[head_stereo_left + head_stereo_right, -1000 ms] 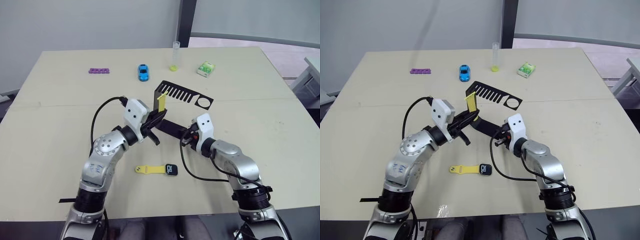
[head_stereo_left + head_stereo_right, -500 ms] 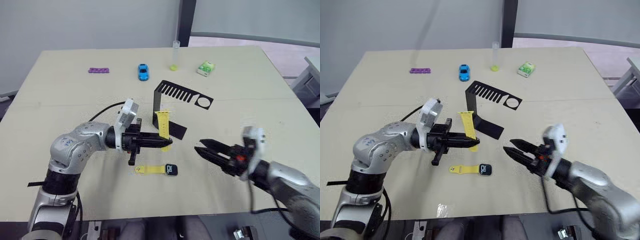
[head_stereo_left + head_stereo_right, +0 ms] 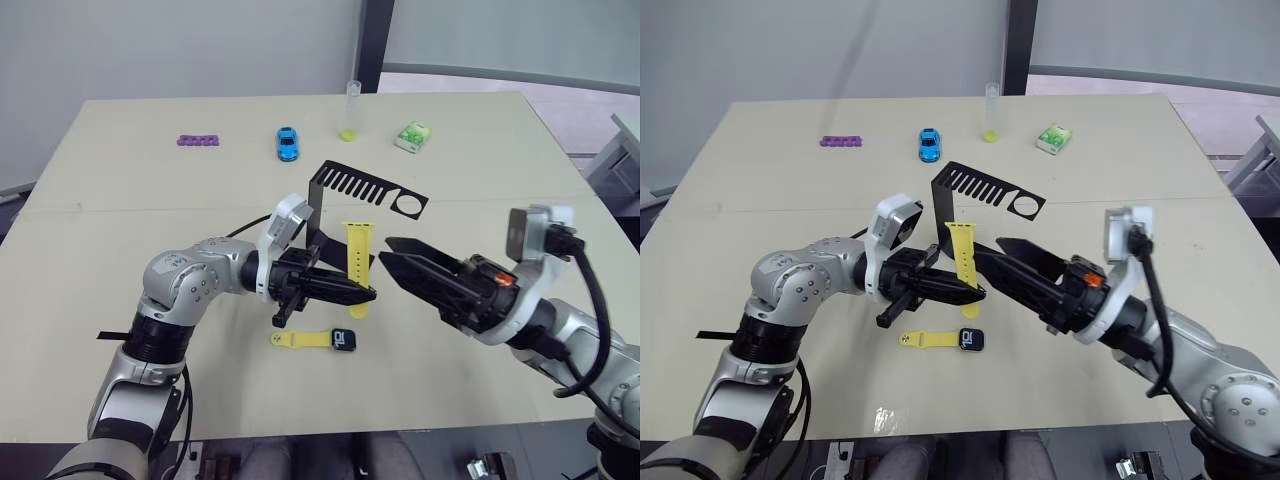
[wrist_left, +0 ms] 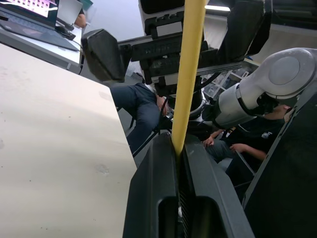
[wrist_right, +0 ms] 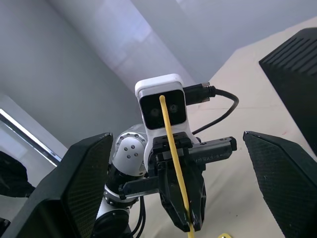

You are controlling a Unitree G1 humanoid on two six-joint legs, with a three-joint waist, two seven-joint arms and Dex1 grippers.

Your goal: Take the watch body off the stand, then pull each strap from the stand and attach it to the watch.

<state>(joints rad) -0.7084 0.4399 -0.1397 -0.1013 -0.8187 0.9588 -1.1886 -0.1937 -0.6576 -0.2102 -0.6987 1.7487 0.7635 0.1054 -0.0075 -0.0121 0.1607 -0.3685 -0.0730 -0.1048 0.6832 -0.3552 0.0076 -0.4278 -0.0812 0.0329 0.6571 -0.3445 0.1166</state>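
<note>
- Left gripper closed on the lower part of a yellow strap, fingers pinched tight with no gap in the left wrist view; strap standing upright from the fingertips, its gripped part hidden between the pads
- Right gripper spread wide, holding nothing, black fingers aimed at the left gripper and just beside the upright strap; tips apart on either side of the strap in the right wrist view, touching or not impossible to tell
- Black stand beyond both grippers, slotted arm and ring hole in sight; upright and foot partly masked by the left gripper and the held strap
- Watch body flat on the table just beneath the left gripper, second yellow strap lying against its side; joined or merely touching not clear, screen digits too small to read
- Far past the stand: blue toy car, clear tube with yellow base, green-white packet, purple block strip
</note>
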